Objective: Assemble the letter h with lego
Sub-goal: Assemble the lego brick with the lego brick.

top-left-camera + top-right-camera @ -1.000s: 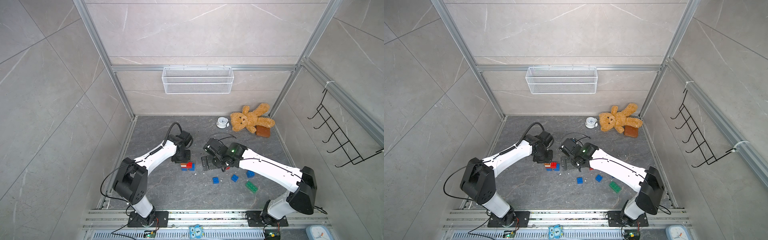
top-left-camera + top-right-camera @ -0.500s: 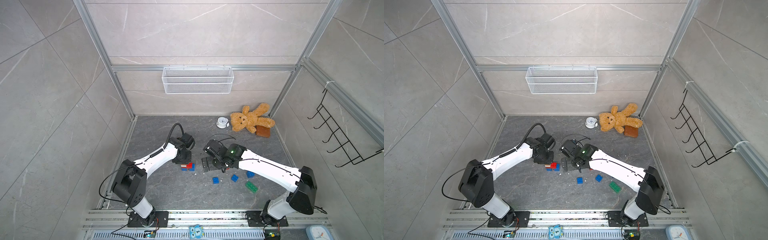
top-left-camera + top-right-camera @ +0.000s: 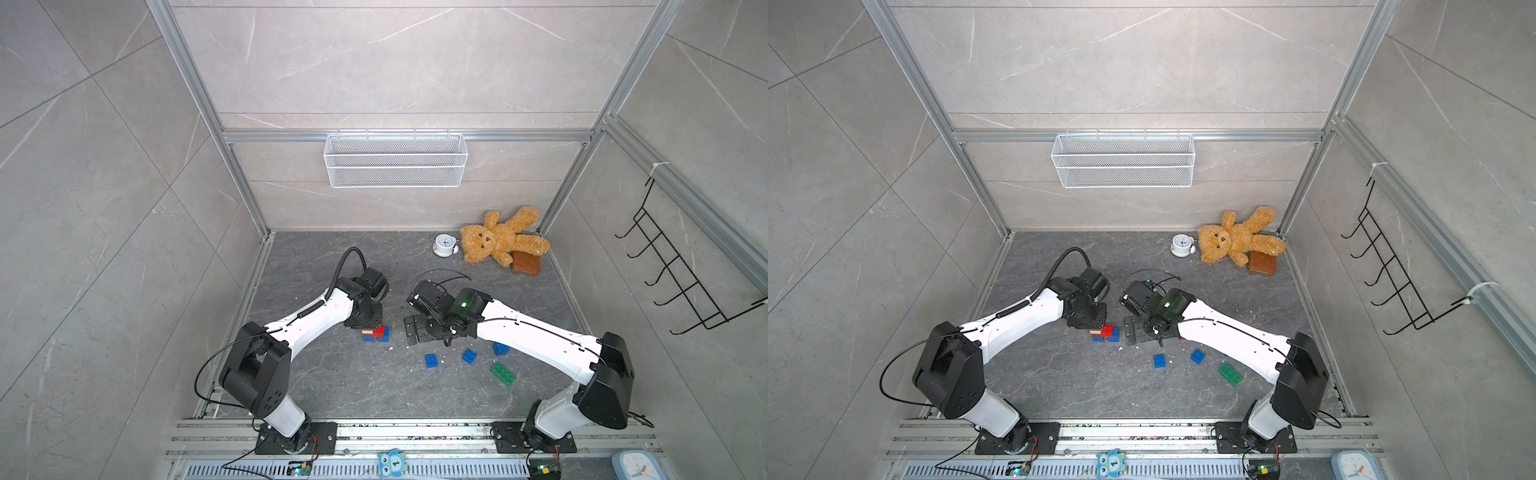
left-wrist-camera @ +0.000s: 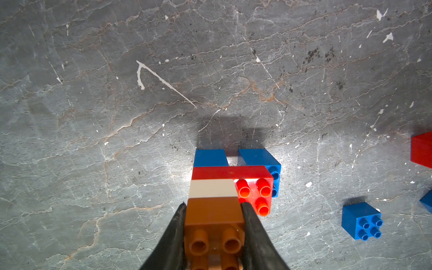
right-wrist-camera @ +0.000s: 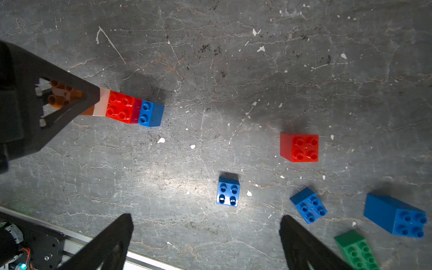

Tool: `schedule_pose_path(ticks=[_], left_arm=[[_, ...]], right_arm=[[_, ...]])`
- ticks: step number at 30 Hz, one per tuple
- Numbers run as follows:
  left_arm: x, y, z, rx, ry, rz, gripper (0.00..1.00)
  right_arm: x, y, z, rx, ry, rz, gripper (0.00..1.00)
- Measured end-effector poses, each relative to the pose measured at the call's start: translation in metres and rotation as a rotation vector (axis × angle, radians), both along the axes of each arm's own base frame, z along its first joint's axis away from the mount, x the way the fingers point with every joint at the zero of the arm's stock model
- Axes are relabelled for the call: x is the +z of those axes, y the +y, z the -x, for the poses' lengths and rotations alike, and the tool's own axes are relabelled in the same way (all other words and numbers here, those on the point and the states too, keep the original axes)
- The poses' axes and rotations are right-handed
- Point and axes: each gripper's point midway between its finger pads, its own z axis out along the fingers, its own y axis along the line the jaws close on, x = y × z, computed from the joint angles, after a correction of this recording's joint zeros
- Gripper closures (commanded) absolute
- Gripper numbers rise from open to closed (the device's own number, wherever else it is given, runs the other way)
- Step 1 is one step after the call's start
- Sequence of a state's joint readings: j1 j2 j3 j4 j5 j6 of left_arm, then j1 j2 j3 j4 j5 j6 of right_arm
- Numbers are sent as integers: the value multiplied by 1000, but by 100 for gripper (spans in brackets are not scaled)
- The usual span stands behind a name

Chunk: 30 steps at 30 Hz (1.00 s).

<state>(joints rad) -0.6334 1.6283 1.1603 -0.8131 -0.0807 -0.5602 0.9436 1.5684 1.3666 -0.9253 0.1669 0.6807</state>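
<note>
In both top views, lego stack (image 3: 376, 333) standing beneath left gripper (image 3: 366, 328), with right gripper (image 3: 410, 330) just beside the stack.

From left wrist: pinching brown brick (image 4: 214, 210), topmost on the stack, above white, red and blue.

From right wrist: spread wide above bare floor (image 5: 163, 163). Blue brick (image 5: 228, 191), red brick (image 5: 300, 147) and green brick (image 5: 356, 251) lying loose, apart from the stack.
</note>
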Motion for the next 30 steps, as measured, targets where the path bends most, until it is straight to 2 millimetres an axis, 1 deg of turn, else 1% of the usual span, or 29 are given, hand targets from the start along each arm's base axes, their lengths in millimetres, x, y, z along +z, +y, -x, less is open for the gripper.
schedule_pose_path(ticks=[8,9,10,12,14,16,22,23,26,28,30], left_arm=[[2,0,-1,-2,30,-29,59],[1,0,-1,-2,33,-31,56],[-5,3,3,0,60,-50,54],[-4,4,0,2,60,-59,49],[-3,7,1,9,71,-73,49],[-2,9,1,12,77,-81,43],[2,12,-2,21,99,-98,40],[3,13,-2,22,105,-103,39],[13,10,-6,24,96,-94,31],[23,6,-11,26,68,-64,25],[33,3,-10,23,45,-30,21]], right_arm=[[0,0,0,0,0,0,0],[0,0,0,0,0,0,0],[0,0,0,0,0,0,0],[0,0,0,0,0,1,0],[0,0,0,0,-1,0,0],[1,0,0,0,-2,-2,0],[4,0,0,0,-6,-6,0],[4,0,0,0,-5,-5,0],[8,0,-1,-1,-10,-6,0],[12,0,-2,-3,-18,-10,0],[15,1,-3,-4,-23,-13,0]])
